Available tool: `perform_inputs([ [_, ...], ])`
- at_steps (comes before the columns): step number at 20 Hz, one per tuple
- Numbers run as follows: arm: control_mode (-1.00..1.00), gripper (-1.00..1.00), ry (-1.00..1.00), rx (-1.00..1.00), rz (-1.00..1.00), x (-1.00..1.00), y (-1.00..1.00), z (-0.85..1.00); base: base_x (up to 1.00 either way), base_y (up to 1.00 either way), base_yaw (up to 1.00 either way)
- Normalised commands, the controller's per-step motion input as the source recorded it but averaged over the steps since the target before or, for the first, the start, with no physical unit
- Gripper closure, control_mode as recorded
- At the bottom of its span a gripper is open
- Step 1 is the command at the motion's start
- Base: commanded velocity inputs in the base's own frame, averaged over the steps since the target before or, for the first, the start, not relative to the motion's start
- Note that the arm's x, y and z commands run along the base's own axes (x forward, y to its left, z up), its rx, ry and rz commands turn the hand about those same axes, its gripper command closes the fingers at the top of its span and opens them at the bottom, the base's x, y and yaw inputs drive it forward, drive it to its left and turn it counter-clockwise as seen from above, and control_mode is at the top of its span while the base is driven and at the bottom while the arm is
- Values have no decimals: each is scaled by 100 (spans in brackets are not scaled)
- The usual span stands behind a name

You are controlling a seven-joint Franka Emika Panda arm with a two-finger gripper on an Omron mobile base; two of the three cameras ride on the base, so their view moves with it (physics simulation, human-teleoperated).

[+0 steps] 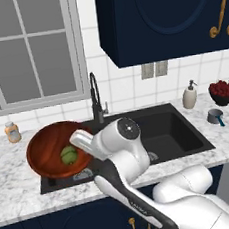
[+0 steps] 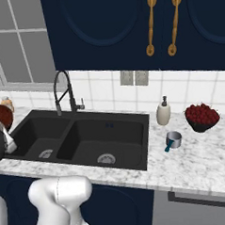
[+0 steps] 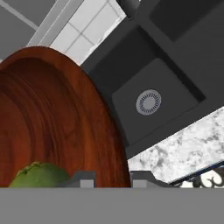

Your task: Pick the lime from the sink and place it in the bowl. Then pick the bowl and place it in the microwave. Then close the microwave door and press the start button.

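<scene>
The reddish-brown bowl [image 1: 46,150] hangs tilted over the left end of the black sink [image 1: 174,130], with the yellow-green lime [image 1: 69,155] lying inside it. My gripper [image 1: 82,148] is shut on the bowl's right rim. In the hand view the rim [image 3: 114,154] runs between my fingertips [image 3: 84,180], the lime [image 3: 40,176] sits at the lower left, and a sink basin [image 3: 175,109] with its drain lies below. The right base view catches the bowl [image 2: 0,116] at the left edge. The microwave is out of view.
A tall black faucet [image 1: 95,96] stands behind the sink. On the marble counter [image 1: 15,193] are a small jar [image 1: 12,132] at the left, and a soap dispenser [image 1: 189,96], a metal cup [image 1: 216,116] and a dark bowl of red fruit [image 1: 224,91] at the right. Blue cabinets [image 1: 165,15] hang overhead.
</scene>
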Motion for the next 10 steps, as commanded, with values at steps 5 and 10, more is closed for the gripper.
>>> perform_inputs([
  [5,-100,100,3,1,-25,-75,-64,55,0,0,0],
  [10,-100,100,0,7,-21,-69,-76,55,0,0,0],
])
